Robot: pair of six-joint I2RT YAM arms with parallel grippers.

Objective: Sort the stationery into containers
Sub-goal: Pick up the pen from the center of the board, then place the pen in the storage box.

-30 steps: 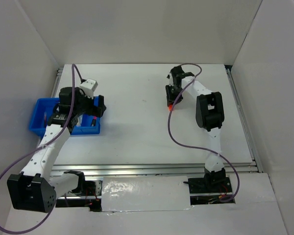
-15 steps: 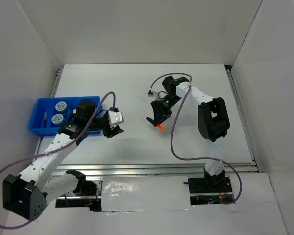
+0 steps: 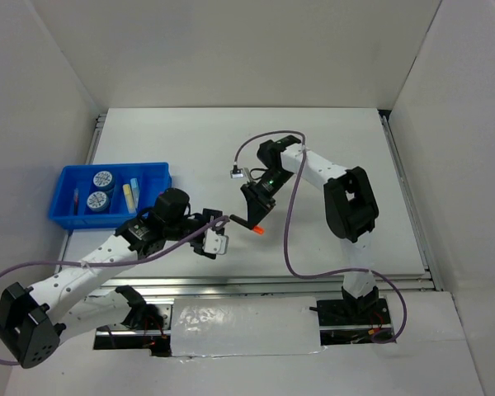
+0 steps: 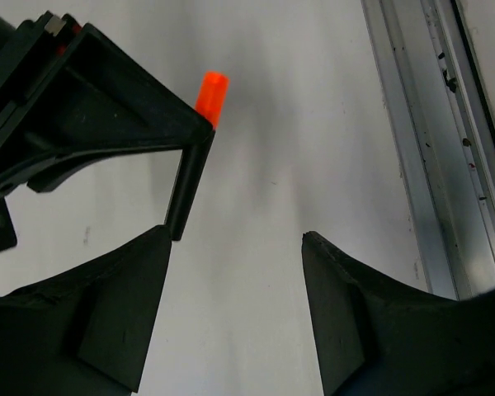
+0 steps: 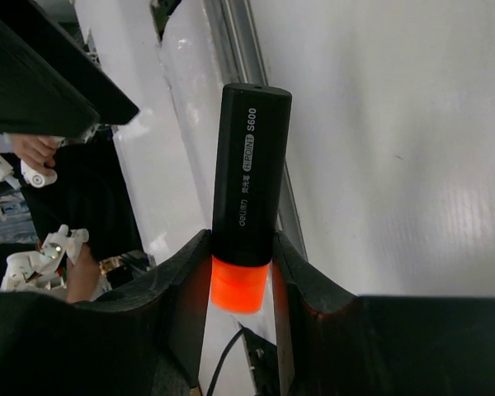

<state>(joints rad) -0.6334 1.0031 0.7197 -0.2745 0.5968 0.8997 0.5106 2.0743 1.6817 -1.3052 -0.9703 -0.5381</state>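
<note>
My right gripper [image 3: 251, 216] is shut on the orange-black marker [image 3: 246, 223] and holds it above the table near the middle. In the right wrist view the marker [image 5: 247, 173] stands between the fingers [image 5: 186, 280], black body outward and orange end at the jaws. My left gripper [image 3: 218, 223] is open and empty, just left of the marker's black end. In the left wrist view the marker [image 4: 190, 173] hangs beyond my left fingertip [image 4: 153, 247]. The blue tray [image 3: 111, 167] at the left holds two blue-white rolls [image 3: 104, 177], a pale yellow marker [image 3: 127, 195] and a thin red pen [image 3: 75, 198].
The metal rail [image 4: 429, 165] along the table's near edge runs at the right of the left wrist view. White walls close in the table at the back and on both sides. Purple cables loop from both arms.
My left arm has swung from over the tray out to the right, toward the table's middle. My right arm has carried the marker up, left and toward the near edge to meet it.
</note>
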